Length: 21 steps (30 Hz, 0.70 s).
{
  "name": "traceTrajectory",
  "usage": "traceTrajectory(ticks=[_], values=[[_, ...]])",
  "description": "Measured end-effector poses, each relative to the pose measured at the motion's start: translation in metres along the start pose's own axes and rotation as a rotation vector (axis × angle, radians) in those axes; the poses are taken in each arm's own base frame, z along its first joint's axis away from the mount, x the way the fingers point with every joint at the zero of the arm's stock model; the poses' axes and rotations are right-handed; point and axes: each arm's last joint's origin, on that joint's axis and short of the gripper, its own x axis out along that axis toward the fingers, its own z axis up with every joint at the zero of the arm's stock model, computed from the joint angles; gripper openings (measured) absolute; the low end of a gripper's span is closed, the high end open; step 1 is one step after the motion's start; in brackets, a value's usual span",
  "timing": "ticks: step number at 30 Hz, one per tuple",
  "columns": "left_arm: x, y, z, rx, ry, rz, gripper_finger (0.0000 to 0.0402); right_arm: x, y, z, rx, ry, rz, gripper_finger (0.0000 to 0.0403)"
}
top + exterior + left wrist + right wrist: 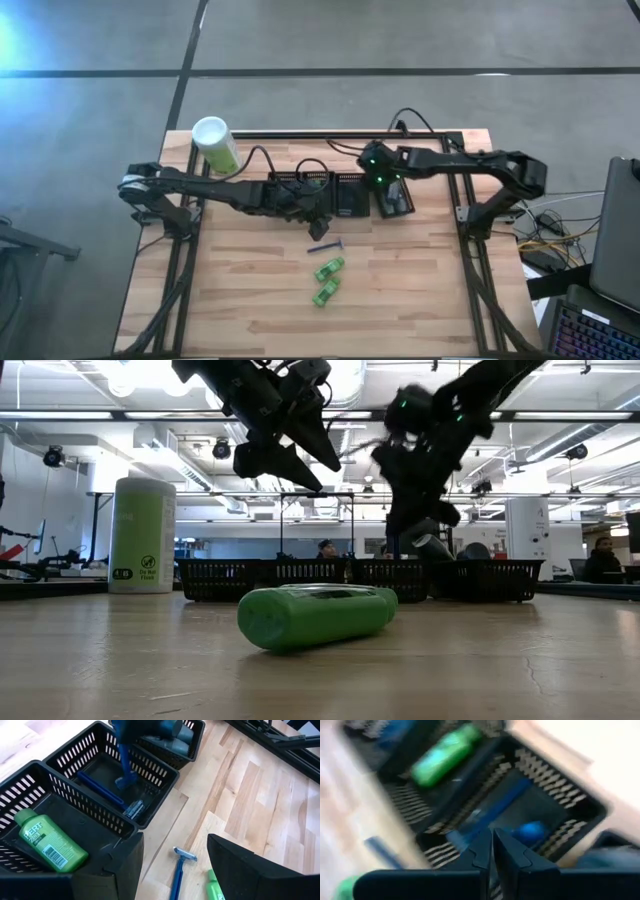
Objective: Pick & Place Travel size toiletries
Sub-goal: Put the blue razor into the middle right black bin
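A blue razor (326, 248) and two green tubes (329, 268) (324, 292) lie on the table near the row of black mesh bins (340, 195). My left gripper (312, 208) (172, 840) hangs open above that razor (179, 870), just off the bins' near side. One bin holds a green tube (50, 845). The bin beside it holds a razor (100, 790), and another blurred razor (124, 760) stands upright in it; what bears it, I cannot tell. Grey bottles (175, 732) fill a farther bin. My right gripper (385, 190) (492, 837) is shut above the bins.
A tall pale-green canister with a white cap (215, 143) (140, 535) stands at the table's far left. The black frame rail (340, 133) runs along the far edge. Bare wood (250, 290) lies on the near side of the bins. People show in the room behind (325, 548).
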Motion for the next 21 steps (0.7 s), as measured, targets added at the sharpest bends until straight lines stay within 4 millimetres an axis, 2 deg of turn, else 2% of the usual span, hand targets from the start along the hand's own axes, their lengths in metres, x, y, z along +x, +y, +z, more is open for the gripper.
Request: traceTrajectory(ticks=[4,9,13,16,21], values=[[0.000,0.000,0.000,-0.002,0.000,0.000,0.0223,0.017,-0.006,0.017,-0.004,-0.008,-0.063,0.0018],[0.000,0.000,0.000,-0.002,0.000,0.000,0.0223,0.027,-0.003,0.038,-0.034,-0.024,-0.091,0.0013],[0.000,0.000,0.000,-0.003,0.001,0.001,0.0223,0.009,0.012,0.051,-0.097,-0.062,-0.063,0.0009],[0.000,0.000,0.000,-0.002,0.003,0.002,0.0223,-0.009,0.015,0.048,-0.103,-0.052,-0.098,0.0011],[0.000,0.000,0.000,0.006,0.004,0.002,0.0223,-0.035,-0.005,0.033,-0.096,0.037,-0.303,0.0034]])
